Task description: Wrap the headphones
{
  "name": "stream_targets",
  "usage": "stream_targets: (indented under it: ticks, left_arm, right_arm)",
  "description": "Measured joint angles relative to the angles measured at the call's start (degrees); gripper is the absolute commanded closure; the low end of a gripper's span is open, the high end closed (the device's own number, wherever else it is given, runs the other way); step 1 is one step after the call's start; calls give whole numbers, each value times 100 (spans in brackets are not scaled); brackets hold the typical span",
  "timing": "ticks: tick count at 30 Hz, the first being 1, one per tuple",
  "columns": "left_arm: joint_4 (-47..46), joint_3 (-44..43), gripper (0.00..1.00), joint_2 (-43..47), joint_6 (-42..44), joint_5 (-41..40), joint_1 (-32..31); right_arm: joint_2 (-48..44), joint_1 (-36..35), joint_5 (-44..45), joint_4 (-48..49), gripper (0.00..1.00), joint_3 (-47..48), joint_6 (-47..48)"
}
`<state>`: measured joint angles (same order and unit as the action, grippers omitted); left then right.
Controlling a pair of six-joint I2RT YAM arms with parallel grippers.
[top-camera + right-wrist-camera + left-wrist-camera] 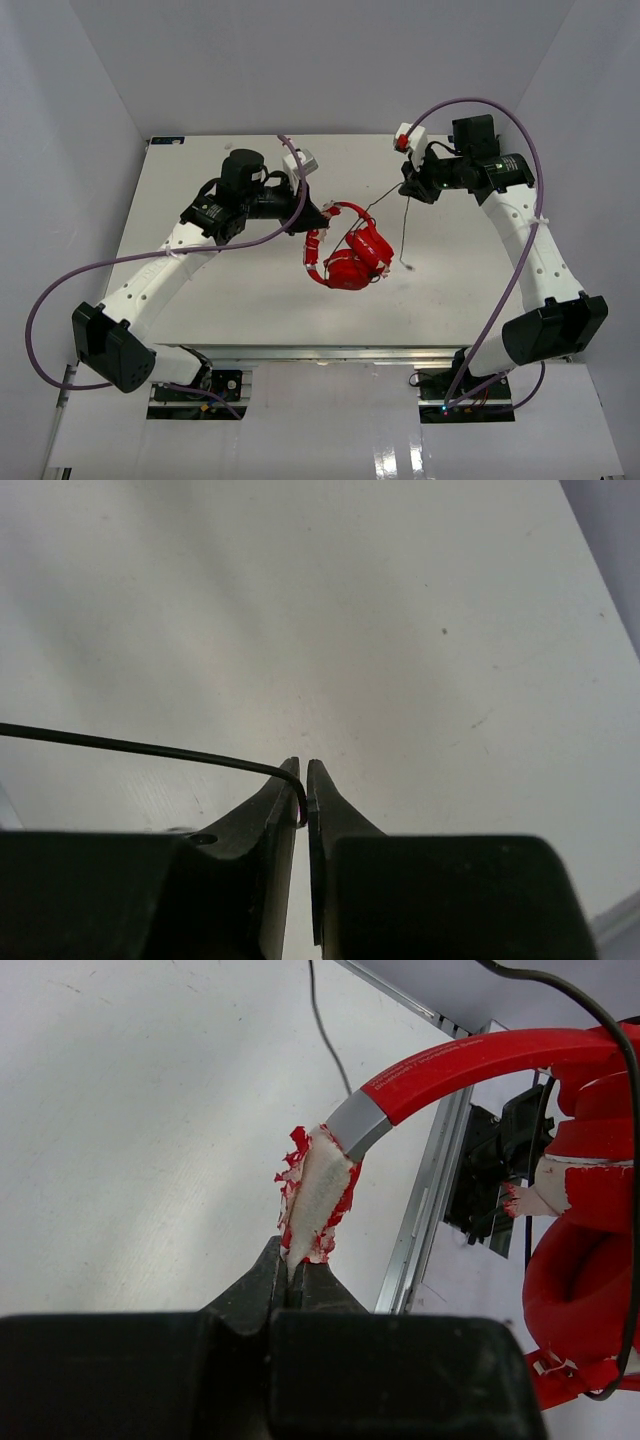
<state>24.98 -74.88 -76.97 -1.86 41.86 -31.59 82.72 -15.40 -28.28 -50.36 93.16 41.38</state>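
Note:
The red headphones [350, 255] hang a little above the table's middle, earcups folded together at the lower right. My left gripper [322, 213] is shut on the torn, worn padding at the headband's middle [315, 1200]; the red headband [480, 1058] arcs off to the right towards the earcups [585, 1260]. My right gripper [405, 188] is shut on the thin black cord [150, 746], which runs left from its jaws. In the top view the cord [402, 225] drops from that gripper to the jack plug [408, 266] near the table.
The white table [200, 290] spans the view, with its metal front edge [425, 1200] showing under the headphones. Thick purple robot cables [530, 160] loop over both arms. Grey walls enclose the table at the back and sides.

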Motion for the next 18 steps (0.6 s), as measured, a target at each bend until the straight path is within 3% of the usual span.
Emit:
stream_targets:
  ticks: [8,18]
  left_arm:
    - [48,-444,100,-22,-275,-395,2]
    - [337,-1892,100,-311,-928,-1535,2]
  right_arm:
    - [110,446,-1640,481,85,-686,-591]
    - [89,446,-3275,1873,85,-1790,-1448]
